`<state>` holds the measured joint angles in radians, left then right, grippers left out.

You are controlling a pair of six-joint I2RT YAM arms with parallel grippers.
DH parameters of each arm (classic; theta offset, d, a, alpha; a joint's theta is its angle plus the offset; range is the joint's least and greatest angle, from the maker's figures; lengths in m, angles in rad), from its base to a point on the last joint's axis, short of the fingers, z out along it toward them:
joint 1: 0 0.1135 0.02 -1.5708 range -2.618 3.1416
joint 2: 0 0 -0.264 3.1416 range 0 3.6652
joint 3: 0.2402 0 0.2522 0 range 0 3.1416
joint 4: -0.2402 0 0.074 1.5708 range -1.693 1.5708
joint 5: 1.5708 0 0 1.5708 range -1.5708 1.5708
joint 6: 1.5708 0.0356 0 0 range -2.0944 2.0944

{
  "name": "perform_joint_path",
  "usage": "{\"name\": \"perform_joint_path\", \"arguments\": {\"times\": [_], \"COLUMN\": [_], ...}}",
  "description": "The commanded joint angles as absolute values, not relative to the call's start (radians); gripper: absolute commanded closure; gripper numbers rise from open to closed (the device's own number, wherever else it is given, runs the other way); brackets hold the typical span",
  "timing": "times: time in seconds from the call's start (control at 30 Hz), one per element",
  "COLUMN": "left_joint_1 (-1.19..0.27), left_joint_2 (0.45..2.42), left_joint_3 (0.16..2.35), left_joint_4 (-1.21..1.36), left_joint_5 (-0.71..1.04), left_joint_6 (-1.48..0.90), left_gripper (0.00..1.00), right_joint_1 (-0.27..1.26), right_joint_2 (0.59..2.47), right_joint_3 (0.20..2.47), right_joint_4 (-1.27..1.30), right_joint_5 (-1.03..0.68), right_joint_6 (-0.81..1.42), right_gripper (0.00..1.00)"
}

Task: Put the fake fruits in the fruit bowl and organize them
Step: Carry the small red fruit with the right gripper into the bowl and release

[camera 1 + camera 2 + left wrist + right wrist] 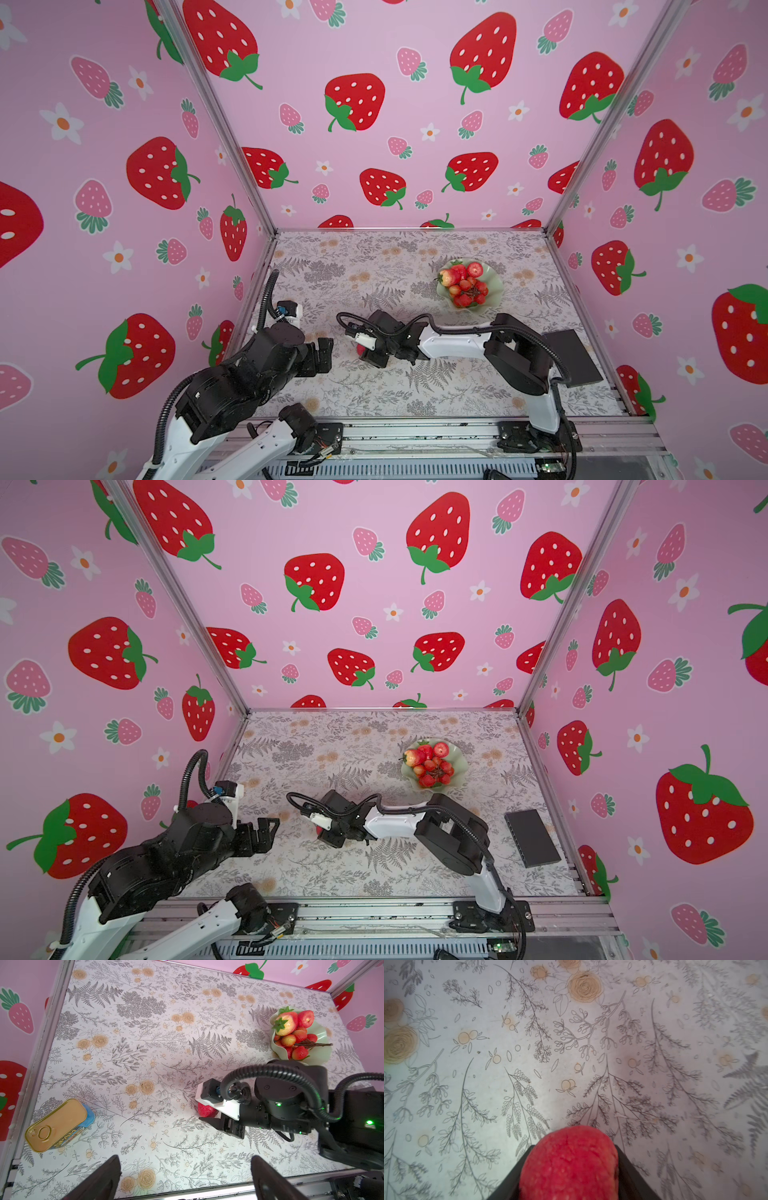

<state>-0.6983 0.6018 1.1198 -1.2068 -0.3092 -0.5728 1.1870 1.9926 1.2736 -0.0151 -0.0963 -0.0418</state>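
The pale green fruit bowl [495, 286] [460, 757] [321, 1051] stands at the back right. In it lie strawberries, a round red fruit [305, 1018] and the berry bunch [469, 293] [295, 1041]. Another rough red round fruit [360, 349] [318, 830] [206, 1110] [571, 1165] sits mid-table between the fingers of my right gripper [365, 353] [326, 833] [574, 1147]. Both fingers press its sides. My left gripper [326, 353] [266, 833] [185, 1158] hovers wide open to its left, holding nothing.
A gold-lidded tin can [58, 1124] lies lid up near the left wall. A dark flat box [573, 357] [532, 838] rests at the front right. Pink strawberry-print walls close in three sides, and a metal rail runs along the front.
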Motion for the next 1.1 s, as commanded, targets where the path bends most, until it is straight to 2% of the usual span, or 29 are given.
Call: {"name": "perform_joint_path", "arguments": {"times": [0.0,0.13,0.3,0.43,0.6,0.77,1.07], "left_joint_1": [-0.695,-0.696,-0.699,-0.704,-0.708,-0.709,-0.712], "left_joint_2": [0.574,0.648,0.921,1.123,1.281,1.306,1.265], "left_joint_3": [1.063,0.961,1.007,1.119,1.21,1.211,1.166], "left_joint_4": [-1.038,-0.781,-0.5,-0.43,-0.427,-0.422,-0.41], "left_joint_5": [-0.216,-0.007,0.177,0.197,0.207,0.231,0.239], "left_joint_6": [-0.446,-0.298,-0.187,-0.122,-0.113,-0.124,-0.143], "left_gripper": [0.01,0.01,0.01,0.01,0.01,0.01,0.01], "right_joint_1": [1.111,0.977,0.815,0.669,0.503,0.399,0.335], "right_joint_2": [1.875,1.732,1.576,1.514,1.548,1.591,1.71], "right_joint_3": [1.237,1.191,1.133,1.133,1.146,1.125,1.132], "right_joint_4": [0.008,0.001,-0.007,-0.094,-0.191,-0.186,-0.145], "right_joint_5": [-0.07,-0.04,0.123,0.263,0.395,0.34,0.287], "right_joint_6": [-0.032,0.001,0.056,0.122,0.163,0.187,0.19], "right_gripper": [0.44,0.46,0.46,0.46,0.46,0.47,0.47]}}
